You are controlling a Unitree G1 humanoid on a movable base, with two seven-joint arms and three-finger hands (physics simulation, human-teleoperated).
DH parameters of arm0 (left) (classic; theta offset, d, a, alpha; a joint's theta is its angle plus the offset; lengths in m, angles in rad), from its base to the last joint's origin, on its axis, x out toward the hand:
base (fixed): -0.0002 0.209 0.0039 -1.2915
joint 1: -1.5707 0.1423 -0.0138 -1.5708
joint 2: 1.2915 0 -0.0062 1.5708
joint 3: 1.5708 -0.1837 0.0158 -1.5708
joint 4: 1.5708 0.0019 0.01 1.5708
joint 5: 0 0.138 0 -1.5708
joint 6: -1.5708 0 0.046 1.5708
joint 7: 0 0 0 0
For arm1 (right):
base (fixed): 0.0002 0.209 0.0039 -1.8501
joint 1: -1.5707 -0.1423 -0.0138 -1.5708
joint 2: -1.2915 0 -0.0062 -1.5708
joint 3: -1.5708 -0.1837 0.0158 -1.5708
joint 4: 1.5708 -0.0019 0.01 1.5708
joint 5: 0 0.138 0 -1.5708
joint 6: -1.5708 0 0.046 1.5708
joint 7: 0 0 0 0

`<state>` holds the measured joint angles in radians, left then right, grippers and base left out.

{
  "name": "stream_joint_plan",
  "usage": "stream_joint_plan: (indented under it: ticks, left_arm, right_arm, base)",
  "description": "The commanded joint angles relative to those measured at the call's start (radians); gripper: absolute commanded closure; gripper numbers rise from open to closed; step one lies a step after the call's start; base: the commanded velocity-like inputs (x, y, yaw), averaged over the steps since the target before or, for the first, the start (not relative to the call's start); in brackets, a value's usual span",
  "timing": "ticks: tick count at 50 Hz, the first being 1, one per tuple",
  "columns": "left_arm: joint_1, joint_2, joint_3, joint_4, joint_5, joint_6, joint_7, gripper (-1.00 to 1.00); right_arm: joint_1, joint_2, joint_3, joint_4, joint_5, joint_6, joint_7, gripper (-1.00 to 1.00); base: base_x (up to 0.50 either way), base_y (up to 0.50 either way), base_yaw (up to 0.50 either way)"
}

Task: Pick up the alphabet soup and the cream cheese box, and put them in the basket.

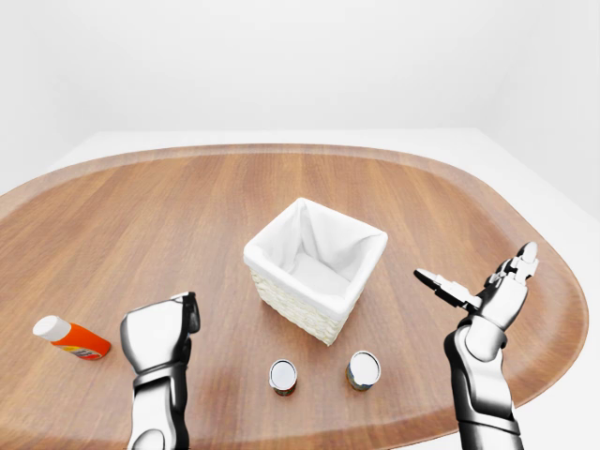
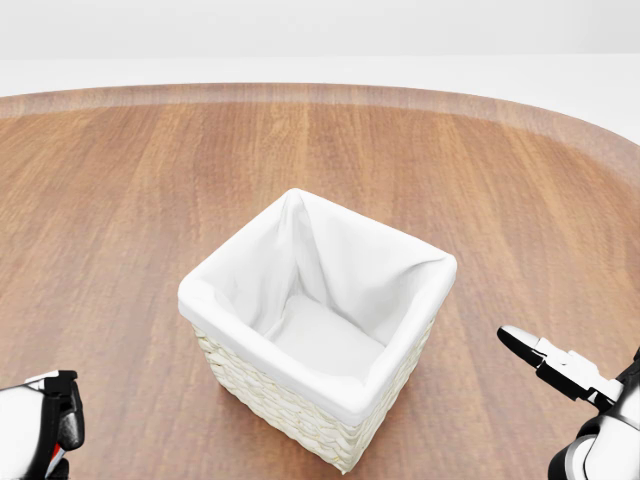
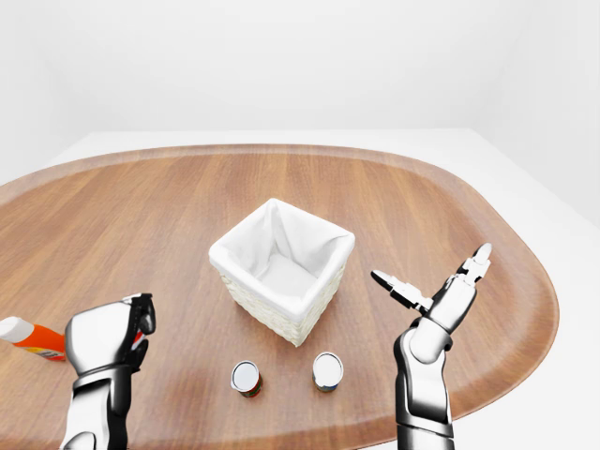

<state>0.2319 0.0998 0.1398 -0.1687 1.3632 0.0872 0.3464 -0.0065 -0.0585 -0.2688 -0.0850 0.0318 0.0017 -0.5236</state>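
Both arms: glossy silver-grey segmented shells with dark bands at the joints. Left hand (image 1: 161, 334): blocky pale-grey casing, black finger parts along its far edge. Right hand (image 1: 487, 291): slim white fingers (image 1: 525, 256) with black joints and dark tips.

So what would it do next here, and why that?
Probably bring the left hand toward the basket. The basket is empty, both cans stand upright below it in the left-eye view, and that hand is already on the move. Which can is the soup I cannot tell.
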Motion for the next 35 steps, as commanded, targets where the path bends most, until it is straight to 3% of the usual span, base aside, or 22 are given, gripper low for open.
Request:
stream_joint_plan:
  ticks: [1,16,24,30,35]
  left_arm:
    - [-0.056,-0.024,-0.005,-0.108,0.007,0.000,-0.079,1.00]
    - [-0.200,-0.024,-0.040,-0.260,0.072,0.000,-0.313,1.00]
    - [-0.264,-0.024,-0.057,-0.280,0.109,0.000,-0.393,1.00]
    - [-0.315,-0.025,-0.067,-0.329,0.152,0.000,-0.474,1.00]
    - [-0.384,-0.036,-0.078,-0.376,0.195,0.000,-0.570,1.00]
  right_arm:
    - [0.000,0.000,0.000,0.000,0.000,-0.001,0.000,-1.00]
    - [0.001,0.000,0.001,0.003,-0.002,-0.003,0.000,-1.00]
    - [0.001,0.000,0.001,-0.005,-0.002,0.006,0.000,-1.00]
    - [-0.004,-0.002,0.000,0.018,0.000,-0.011,0.000,-1.00]
    - [-0.003,-0.002,0.001,0.013,-0.001,-0.004,0.000,-1.00]
  base:
    - [0.00,0.00,0.00]
    - [0.00,0.00,0.00]
    - [0.00,0.00,0.00]
    - [0.00,0.00,0.00]
    - [0.00,0.00,0.00]
